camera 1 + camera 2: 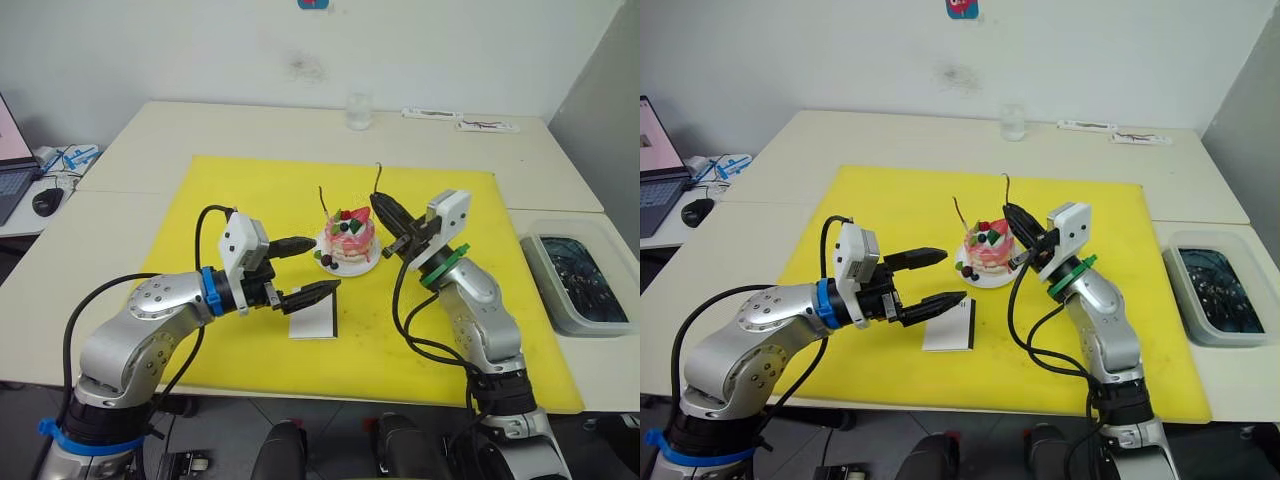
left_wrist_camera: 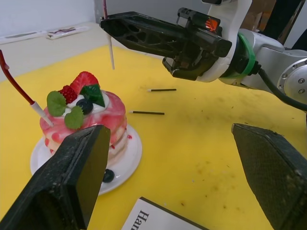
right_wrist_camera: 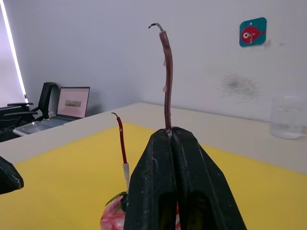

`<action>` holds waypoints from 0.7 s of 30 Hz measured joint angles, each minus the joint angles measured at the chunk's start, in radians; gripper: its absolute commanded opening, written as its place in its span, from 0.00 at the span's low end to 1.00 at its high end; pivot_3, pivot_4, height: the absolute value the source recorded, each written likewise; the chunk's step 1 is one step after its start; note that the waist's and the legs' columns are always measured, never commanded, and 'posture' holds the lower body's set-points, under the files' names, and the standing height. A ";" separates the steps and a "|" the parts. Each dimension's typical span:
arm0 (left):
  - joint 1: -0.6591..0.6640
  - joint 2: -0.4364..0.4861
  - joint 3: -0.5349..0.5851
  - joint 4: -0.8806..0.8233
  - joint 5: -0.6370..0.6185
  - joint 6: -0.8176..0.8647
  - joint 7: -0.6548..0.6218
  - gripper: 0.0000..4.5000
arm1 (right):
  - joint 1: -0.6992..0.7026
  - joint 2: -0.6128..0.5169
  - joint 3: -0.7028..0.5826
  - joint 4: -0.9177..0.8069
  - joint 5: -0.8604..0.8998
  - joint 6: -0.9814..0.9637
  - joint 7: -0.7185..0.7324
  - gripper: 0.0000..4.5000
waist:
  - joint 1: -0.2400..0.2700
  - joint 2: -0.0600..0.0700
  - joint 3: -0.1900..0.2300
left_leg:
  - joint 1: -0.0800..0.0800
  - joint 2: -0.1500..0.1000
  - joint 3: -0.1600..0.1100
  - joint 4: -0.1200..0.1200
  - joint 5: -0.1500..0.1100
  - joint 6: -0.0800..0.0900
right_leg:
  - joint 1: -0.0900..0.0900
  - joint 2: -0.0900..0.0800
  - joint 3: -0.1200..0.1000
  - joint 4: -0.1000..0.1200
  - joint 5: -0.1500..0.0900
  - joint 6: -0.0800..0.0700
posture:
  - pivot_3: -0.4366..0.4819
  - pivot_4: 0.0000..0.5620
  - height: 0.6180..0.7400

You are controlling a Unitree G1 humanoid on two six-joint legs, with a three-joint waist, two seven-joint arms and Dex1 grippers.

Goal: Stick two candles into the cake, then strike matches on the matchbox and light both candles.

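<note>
Two candles show: one candle (image 2: 19,91) is already stuck in the cake (image 1: 349,240), leaning outward, dark reddish with a pale whitish foot where it enters the pink-and-white icing; the second candle (image 3: 166,81) stands upright, thin and slightly curved with a tiny bent wick at its tip, pinched between the pressed-together fingers of the right gripper (image 1: 385,208). The cake sits on a small white plate (image 2: 132,153) on the yellow mat (image 1: 250,190), just beside the right gripper on the side toward the left arm, topped with a strawberry slice, green leaves and dark berries. The left wrist view adds what the head views leave too small to make out: the pale lower end of the held candle hanging below the right gripper's fingers, above the mat just beyond the cake, and the two matches (image 2: 147,113), short dark straight sticks lying apart on the mat under the right gripper. The right wrist view shows the held candle's full upper length rising from the closed fingertips, with the planted candle just beyond them. The left gripper (image 1: 308,268) hovers with its two fingers spread wide and empty, the cake just ahead of it and the white matchbox (image 1: 315,321) lying flat below its lower finger.
</note>
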 measured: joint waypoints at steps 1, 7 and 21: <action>-0.001 0.004 0.000 0.000 0.000 0.000 -0.001 1.00 | 0.000 0.005 0.002 0.012 -0.007 -0.011 -0.003 0.01 | 0.000 0.000 0.000 | 0.000 0.000 0.000 0.000 0.000 0.000 | 0.000 0.000 0.000 0.000 0.000 0.000 | 0.48 0.27 1.00; -0.007 0.013 0.000 0.000 0.000 0.003 -0.010 1.00 | 0.001 0.028 0.016 0.081 -0.020 -0.068 -0.013 0.01 | 0.000 0.000 0.000 | 0.000 0.000 0.000 0.000 0.000 0.000 | 0.000 0.000 0.000 0.000 0.000 -0.001 | 0.48 0.27 1.00; -0.022 0.019 0.000 -0.002 0.000 0.020 -0.018 1.00 | 0.034 0.037 0.017 0.142 -0.049 -0.127 -0.030 0.01 | 0.000 0.000 0.000 | 0.000 0.000 0.000 0.000 0.000 0.000 | 0.000 0.000 0.000 0.000 0.000 -0.001 | 0.48 0.27 1.00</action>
